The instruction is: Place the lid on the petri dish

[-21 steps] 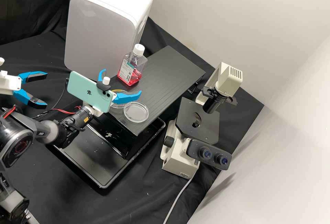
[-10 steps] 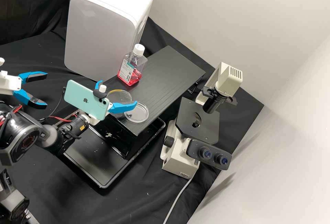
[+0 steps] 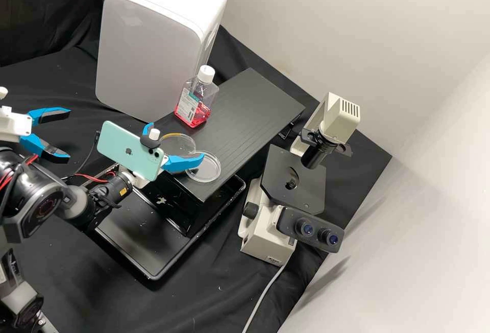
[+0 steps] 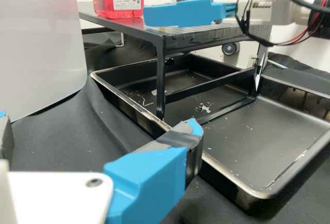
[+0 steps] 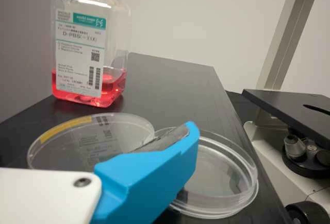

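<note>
The clear petri dish (image 3: 205,167) (image 5: 219,180) lies on the black raised shelf (image 3: 245,113) near its front edge. The clear lid (image 3: 178,143) (image 5: 87,139), with a yellow strip at its rim, lies flat on the shelf beside the dish. My right gripper (image 3: 176,144) is open around the lid, and one of its blue fingers (image 5: 154,167) is near the lid's edge. Far to the left, my left gripper (image 3: 66,134) stands open over the black cloth, nothing between its fingers (image 4: 154,165).
A bottle of red liquid (image 3: 196,100) (image 5: 90,54) stands on the shelf behind the lid. A white box (image 3: 153,37) rises behind it. A black tray (image 3: 158,274) (image 4: 289,183) lies under the shelf, and a microscope (image 3: 301,190) stands to the right.
My right gripper has closed in on the lid. The left arm has barely moved.
</note>
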